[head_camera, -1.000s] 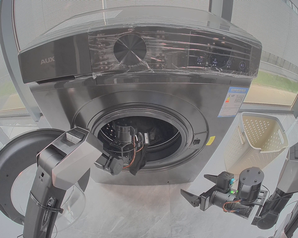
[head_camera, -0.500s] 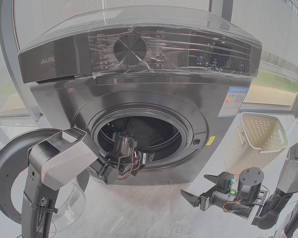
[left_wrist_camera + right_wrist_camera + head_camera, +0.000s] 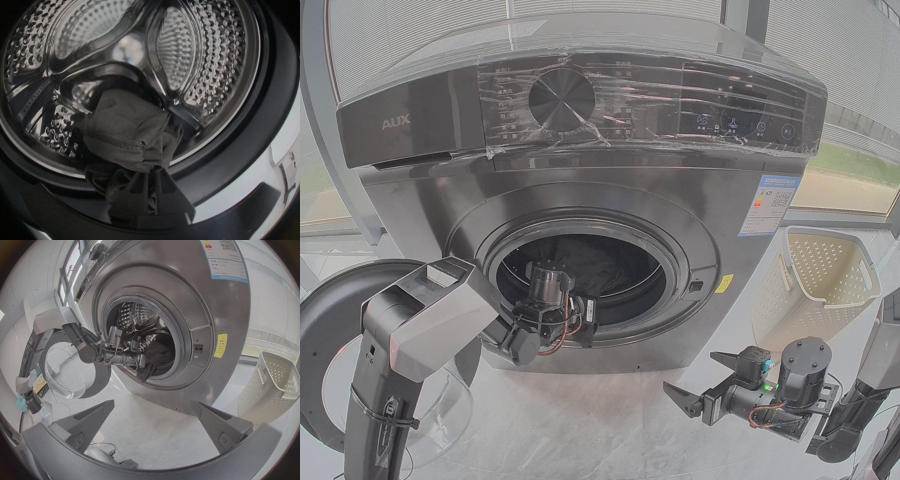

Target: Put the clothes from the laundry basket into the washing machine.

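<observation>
The left fingers (image 3: 134, 200) are pinched shut on a dark garment (image 3: 125, 131) at the drum (image 3: 212, 62) mouth. It looks soft, light and floppy, best held by a bunched fold. The right fingers (image 3: 90, 418) gape wide, empty.

all views toward the open drum (image 3: 206, 62)

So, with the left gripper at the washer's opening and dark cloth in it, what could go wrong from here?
1. The dark garment sits by the door seal, part of it hanging over the lower rim; released here, it might slide back out.
2. Cloth drapes over the left gripper; it could snag and follow the arm out.
</observation>
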